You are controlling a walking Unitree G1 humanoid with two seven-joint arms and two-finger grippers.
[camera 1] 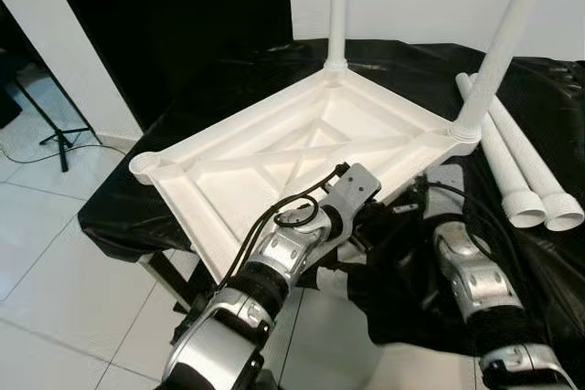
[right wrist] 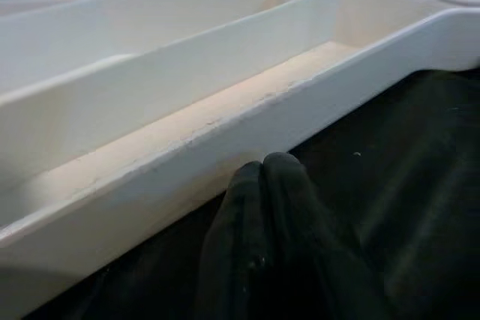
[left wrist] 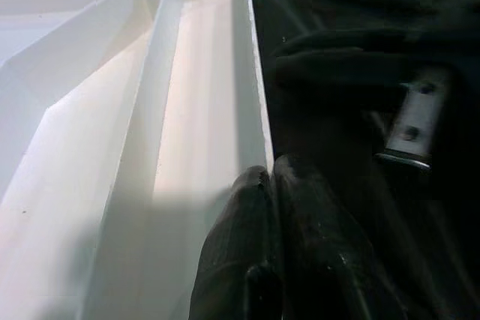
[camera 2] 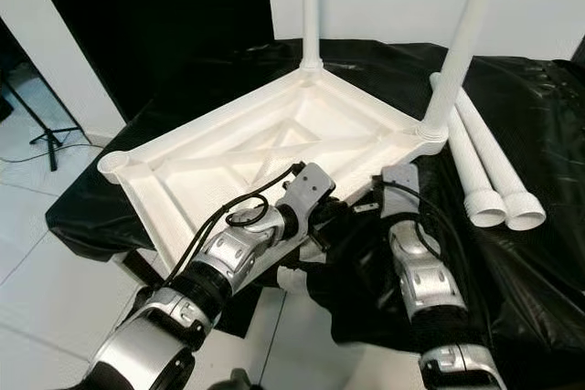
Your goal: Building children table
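While both tools press at its near rim, left tool (left wrist: 262,185) pinched shut on the edge wall, right tool (right wrist: 262,174) closed just under the rim, the upturned white tabletop (camera 1: 302,143) lies on the black-draped surface (camera 1: 119,212). Two legs (camera 1: 338,6) stand in the far sockets; two spare legs (camera 1: 521,171) lie right. Likely light, stiff, slick plastic; grip the ribbed rim

No readable text, label or number anywhere.

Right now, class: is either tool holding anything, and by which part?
The left tool holds the tabletop by its rim wall; the right holds nothing. Both tools are shut: the left tool on the tabletop rim, the right tool just outside that rim.
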